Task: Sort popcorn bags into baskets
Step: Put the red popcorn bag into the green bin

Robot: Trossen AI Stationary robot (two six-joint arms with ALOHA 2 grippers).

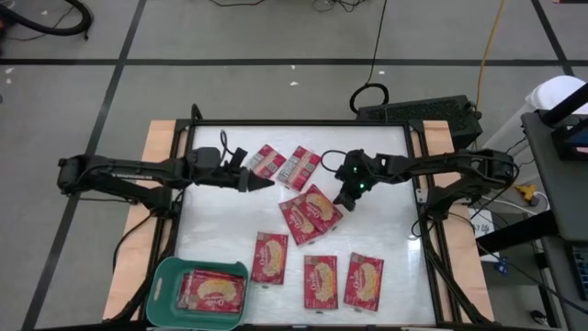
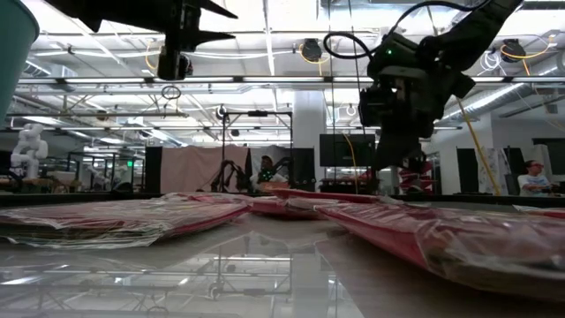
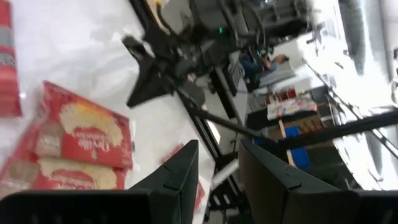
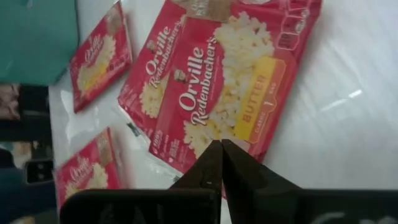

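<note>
High view, read left to right: the teal basket [image 1: 165, 285] sat at the near left corner of the white table [image 1: 386, 230], with two popcorn bags [image 1: 213, 291] lying flat inside it. The left gripper [image 1: 260, 182] hung over the far left part of the table, beside two bags [image 1: 267, 160] lying next to each other near the far edge; the left wrist view showed its fingers [image 3: 180, 177] a little apart and holding nothing. At mid-table lay two overlapping bags [image 1: 310, 212]. The right gripper [image 1: 346, 198] hung at the right edge of this pair; in the right wrist view its fingers [image 4: 211, 163] were pressed together, empty, above the butter bag [image 4: 233, 87] that lay on top. Along the near edge three more bags [image 1: 269, 257] lay in a row, face up and apart from one another. Low view: the bags appeared as flat red packets on the glossy table, with both grippers raised above them and a seated person [image 2: 532, 179] in the room behind
</note>
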